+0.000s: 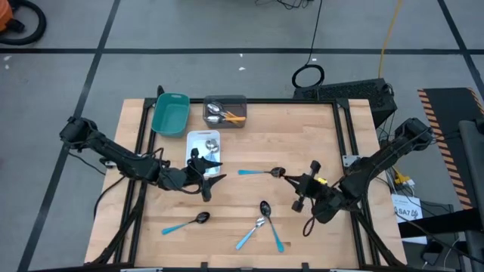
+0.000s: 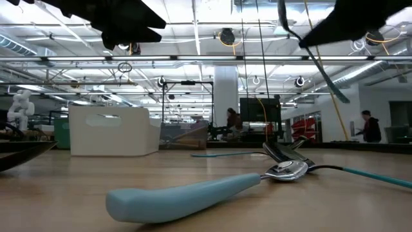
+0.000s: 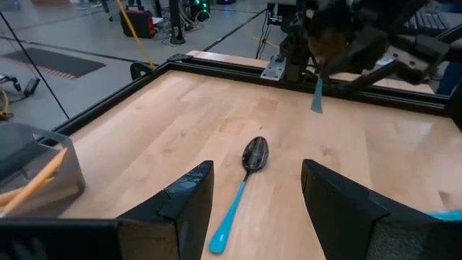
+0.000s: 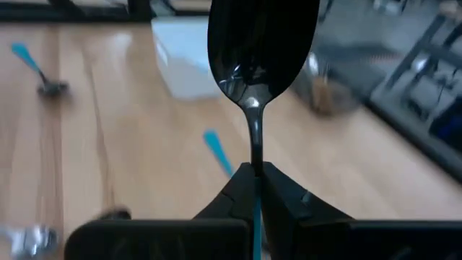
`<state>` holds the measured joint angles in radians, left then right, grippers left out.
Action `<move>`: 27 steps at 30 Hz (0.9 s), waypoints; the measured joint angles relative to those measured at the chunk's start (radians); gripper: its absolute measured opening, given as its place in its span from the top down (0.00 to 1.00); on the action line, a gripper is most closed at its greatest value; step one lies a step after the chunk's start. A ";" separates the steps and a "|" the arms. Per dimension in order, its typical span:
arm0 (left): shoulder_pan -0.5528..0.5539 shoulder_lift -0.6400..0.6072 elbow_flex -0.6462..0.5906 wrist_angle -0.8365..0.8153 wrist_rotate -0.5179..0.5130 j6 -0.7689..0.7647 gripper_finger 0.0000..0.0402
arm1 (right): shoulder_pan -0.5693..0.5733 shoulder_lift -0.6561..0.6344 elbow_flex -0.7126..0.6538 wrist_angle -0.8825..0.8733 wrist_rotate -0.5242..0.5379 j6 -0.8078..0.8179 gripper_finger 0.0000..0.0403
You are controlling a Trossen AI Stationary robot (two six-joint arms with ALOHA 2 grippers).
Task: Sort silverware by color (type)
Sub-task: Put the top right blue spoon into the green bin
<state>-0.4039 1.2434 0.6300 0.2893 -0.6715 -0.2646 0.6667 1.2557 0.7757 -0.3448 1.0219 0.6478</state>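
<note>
My right gripper (image 1: 295,181) is shut on a spoon with a black bowl (image 4: 261,50) and a light-blue handle, held above the table right of centre. My left gripper (image 3: 256,209) is open and hovers near the white tray (image 1: 203,142). Its fingers are well above and short of the handle of a black-bowled blue spoon (image 3: 245,173) that lies flat on the table, and they touch nothing. Three more blue-handled spoons lie near the table's near edge (image 1: 185,223) (image 1: 271,223) (image 1: 249,234). Orange-handled spoons lie in the grey tray (image 1: 224,112). My right gripper pinches the spoon between its two fingers at the thin neck (image 4: 254,155), where the black stem meets the blue handle. The bowl sticks out past the fingertips and the handle runs back between them. The spoon is lifted clear and slants above the table (image 2: 318,61).
The teal tray (image 1: 170,113), the grey tray and the white tray sit together at the far left of the table. A black frame rail (image 1: 348,128) borders the table. A black-bowled blue spoon lies between the two grippers, and bare wood lies at the far right. People stand in the room beyond (image 2: 368,125).
</note>
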 joint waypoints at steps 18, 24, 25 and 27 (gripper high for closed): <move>-0.018 0.287 0.174 0.229 -0.113 0.342 0.19 | -0.086 -0.005 0.001 0.515 0.050 -0.566 0.99; -0.006 0.507 0.416 0.187 -0.131 0.370 0.18 | -0.087 -0.005 0.001 0.539 0.046 -0.570 0.99; -0.003 0.541 0.458 0.174 -0.132 0.363 0.18 | -0.084 -0.005 0.001 0.543 0.046 -0.579 0.99; 0.000 0.613 0.536 0.146 -0.150 0.354 0.18 | -0.075 -0.006 0.001 0.552 0.048 -0.592 0.99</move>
<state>-0.4034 1.8561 1.1662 0.4358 -0.8211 0.0892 0.5917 1.2501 0.7769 0.2074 1.0695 0.0554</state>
